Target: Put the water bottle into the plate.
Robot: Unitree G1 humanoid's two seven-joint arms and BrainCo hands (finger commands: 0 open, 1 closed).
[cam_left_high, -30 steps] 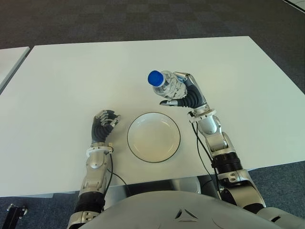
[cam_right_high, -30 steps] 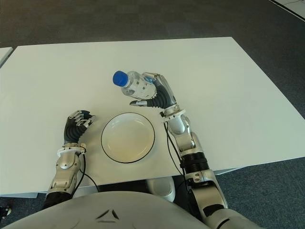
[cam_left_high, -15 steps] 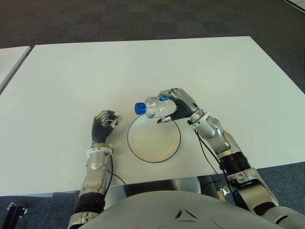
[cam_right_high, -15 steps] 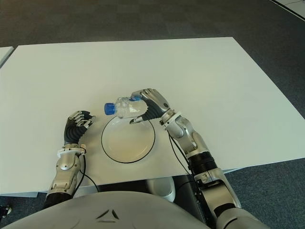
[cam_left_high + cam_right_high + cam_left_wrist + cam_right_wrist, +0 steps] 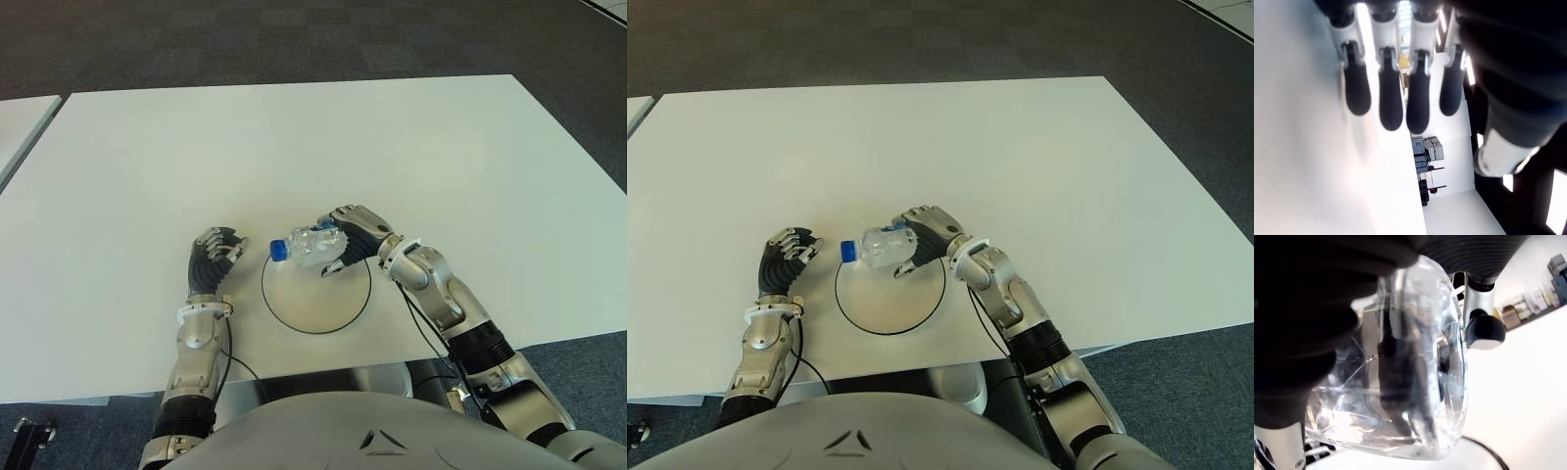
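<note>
A clear water bottle (image 5: 310, 245) with a blue cap (image 5: 279, 251) lies on its side over the far rim of a white plate (image 5: 315, 299) with a dark edge. My right hand (image 5: 348, 240) is shut on the bottle, cap pointing to my left. The right wrist view fills with the clear bottle (image 5: 1400, 382) and my dark fingers (image 5: 1312, 308) wrapped round it. My left hand (image 5: 214, 257) shows left of the plate with its fingers curled and nothing in them.
The plate sits near the front edge of a wide white table (image 5: 294, 137). A second white table's corner (image 5: 20, 122) shows at the far left. Dark carpet lies beyond.
My right hand has carried the bottle from above the table behind the plate down and toward me, tipping it from a slant onto its side over the plate. The left hand has not moved.
</note>
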